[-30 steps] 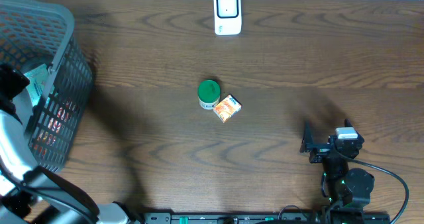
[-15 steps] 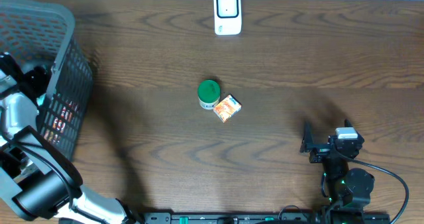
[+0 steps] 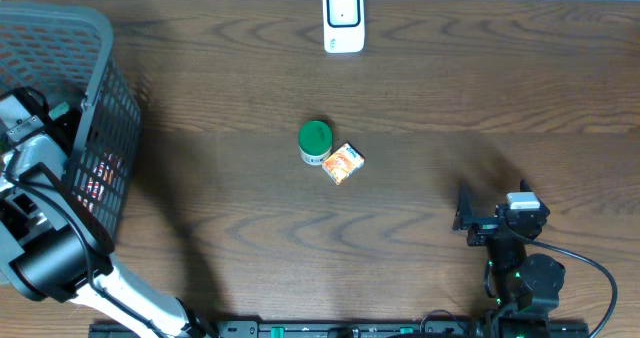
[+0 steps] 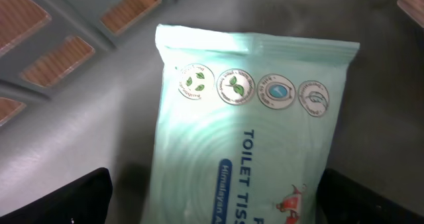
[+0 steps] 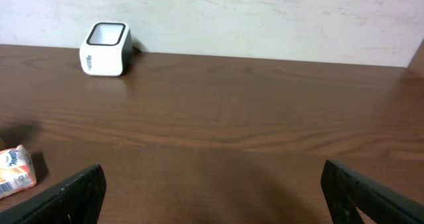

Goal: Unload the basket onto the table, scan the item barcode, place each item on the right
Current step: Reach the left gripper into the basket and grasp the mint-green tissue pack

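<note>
Toilet tissue pack lies flat in the basket, left jaws released above it, right jaws released too; slick film could slip when pinched

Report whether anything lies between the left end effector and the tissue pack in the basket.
Nothing visible does. The tissue pack lies uncovered in the basket, straight ahead of the open left end effector.

A dark brown counter with wavy wood grain fills the overhead view. Along its far edge stands a whitish, roughly plastered wall. Light is even and soft, leaving faint, blurred shadows on the wood.
</note>
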Action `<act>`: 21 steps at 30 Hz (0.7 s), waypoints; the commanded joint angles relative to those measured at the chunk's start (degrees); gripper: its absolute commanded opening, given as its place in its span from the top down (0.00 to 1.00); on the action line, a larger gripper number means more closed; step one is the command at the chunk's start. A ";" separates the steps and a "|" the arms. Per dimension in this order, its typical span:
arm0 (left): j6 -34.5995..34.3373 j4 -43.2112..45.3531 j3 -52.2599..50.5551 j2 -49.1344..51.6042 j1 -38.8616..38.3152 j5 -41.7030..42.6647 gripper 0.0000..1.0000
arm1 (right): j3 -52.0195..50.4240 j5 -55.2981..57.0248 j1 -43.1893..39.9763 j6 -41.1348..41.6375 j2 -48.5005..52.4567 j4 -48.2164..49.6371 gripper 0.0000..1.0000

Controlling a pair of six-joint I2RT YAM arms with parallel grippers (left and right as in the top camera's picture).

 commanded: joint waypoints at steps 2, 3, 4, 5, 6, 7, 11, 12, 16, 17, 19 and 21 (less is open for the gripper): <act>-1.46 -0.28 0.35 1.95 -0.13 -0.68 0.00 | -0.07 0.07 0.37 0.72 -0.04 -0.22 0.01; -1.46 -0.28 0.35 1.99 -0.13 -0.68 0.00 | -0.07 0.07 0.37 0.72 -0.04 -0.22 0.01; -1.46 -0.28 0.35 1.99 -0.13 -0.68 0.00 | -0.07 0.07 0.37 0.72 -0.04 -0.22 0.01; -1.44 -0.31 0.35 1.99 -0.13 -0.68 0.00 | -0.07 0.07 0.37 0.72 -0.04 -0.22 0.01; -1.46 -0.37 0.35 1.99 -0.13 -0.68 0.07 | -0.07 0.04 0.37 0.72 -0.04 -0.22 0.01; -1.46 -0.61 0.35 1.99 -0.13 -0.68 0.15 | -0.07 0.07 0.37 0.72 -0.04 -0.22 0.01; -1.44 -2.56 0.35 1.84 -0.13 -0.72 0.47 | -0.07 0.07 0.37 0.72 -0.04 -0.22 0.01; -1.44 -2.80 0.37 1.62 -0.04 -0.74 0.49 | -0.07 0.04 0.37 0.72 -0.04 -0.22 0.01; -1.44 -4.15 0.37 -1.90 1.11 -0.76 0.49 | -0.07 0.07 0.37 0.72 -0.04 -0.22 0.01; -1.44 -4.48 0.37 -3.54 1.55 -0.74 0.49 | -0.07 0.07 0.37 0.72 -0.04 -0.22 0.01; -1.51 -4.96 0.39 -8.15 2.62 -0.70 0.47 | -0.07 0.04 0.37 0.72 -0.04 -0.22 0.01; -2.86 -5.35 0.44 -13.60 3.67 -0.70 0.47 | -0.07 0.07 0.37 0.72 -0.04 -0.22 0.01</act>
